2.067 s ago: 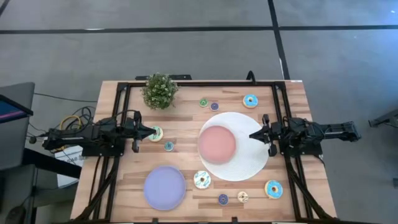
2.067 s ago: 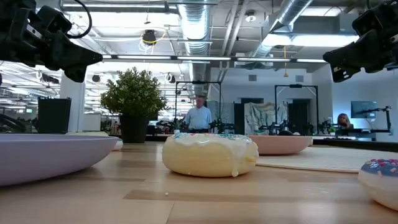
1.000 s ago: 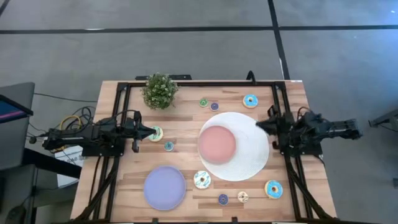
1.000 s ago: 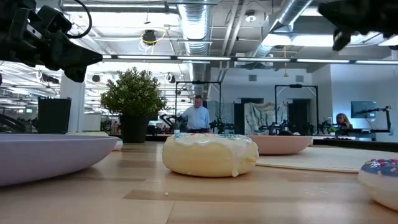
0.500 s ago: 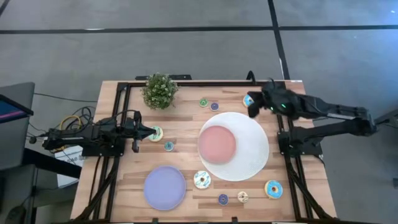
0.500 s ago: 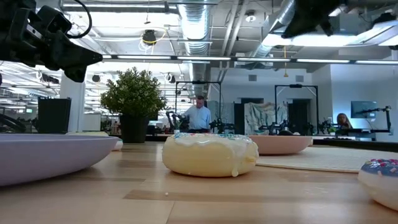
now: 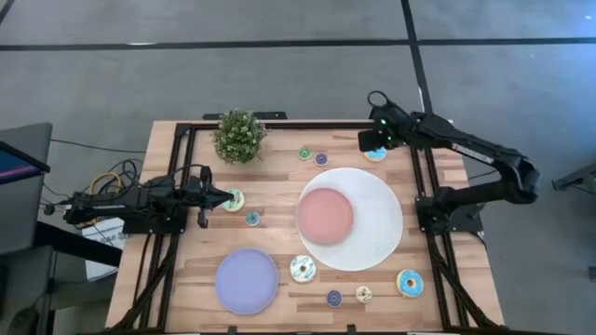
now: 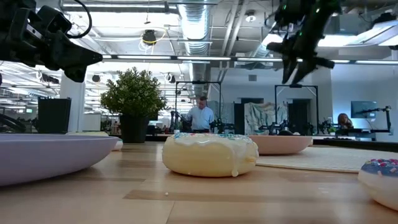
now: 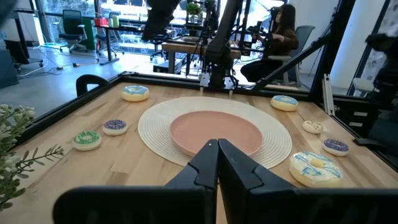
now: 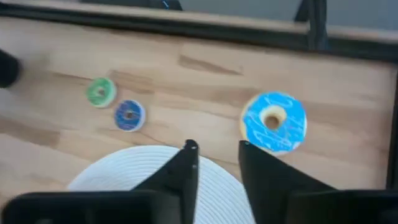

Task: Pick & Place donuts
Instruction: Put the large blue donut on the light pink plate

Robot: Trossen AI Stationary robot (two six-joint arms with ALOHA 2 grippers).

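Note:
Several toy donuts lie flat on the wooden table (image 7: 279, 186). A blue-iced one (image 7: 376, 154) (image 10: 273, 121) is at the far right, with a tiny green one (image 7: 304, 154) (image 10: 100, 92) and a tiny purple one (image 7: 321, 159) (image 10: 129, 115) to its left. My right gripper (image 7: 371, 141) (image 10: 214, 149) is open and empty. It hangs above the table beside the blue donut, pointing down. My left gripper (image 7: 223, 197) (image 9: 217, 146) is shut and empty at the left, next to a pale-iced donut (image 7: 234, 199). A pink plate (image 7: 325, 215) sits on a white round mat (image 7: 372, 233).
A lavender plate (image 7: 247, 280) lies near left. More donuts lie along the near edge: a teal-iced one (image 7: 303, 269), a tiny purple one (image 7: 334, 298), a tiny tan one (image 7: 364, 294) and a blue one (image 7: 410, 282). A tiny teal one (image 7: 252, 219) lies at centre left. A potted plant (image 7: 238, 136) stands far left.
My right gripper has risen from beside the white mat's right edge and swung toward the table's far edge. It has tipped to point down and now hangs over the far-right blue donut. No donut has moved.

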